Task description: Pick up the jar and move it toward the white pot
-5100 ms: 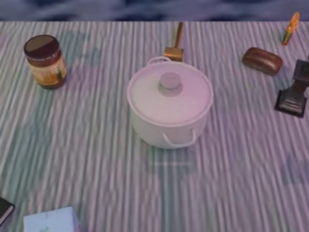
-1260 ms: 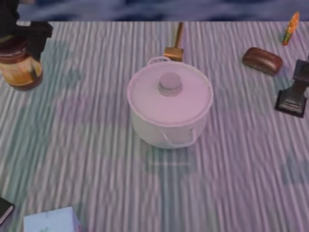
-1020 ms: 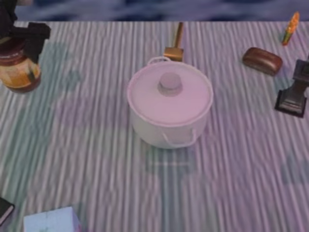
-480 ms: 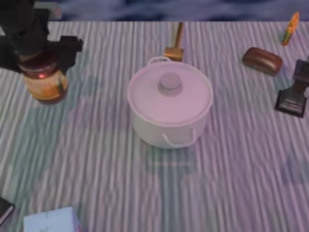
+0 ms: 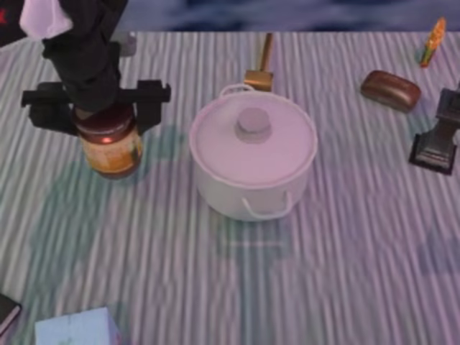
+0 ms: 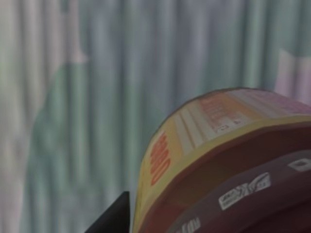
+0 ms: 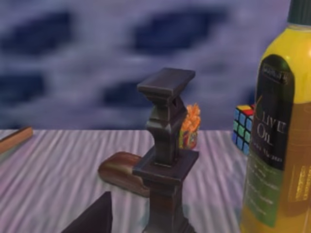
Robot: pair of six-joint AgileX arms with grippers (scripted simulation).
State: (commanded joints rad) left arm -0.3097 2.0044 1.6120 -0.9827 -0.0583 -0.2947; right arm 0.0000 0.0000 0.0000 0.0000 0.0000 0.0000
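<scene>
Left gripper (image 5: 97,108) clamped on the jar (image 5: 109,148) at its lid, jar upright, left of the pot (image 5: 253,159) and apart from it. Jar's label shows in the lower right of the left wrist view. Right gripper: cannot tell; its wrist view shows a dark stand (image 7: 166,160).

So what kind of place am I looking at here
Probably a rendered kitchen-style tabletop, not a real room. A striped table holds a white pot, a bottle of olive oil and a jar, which the left end effector grips beside the pot. The backdrop is a blurry blue pattern.
</scene>
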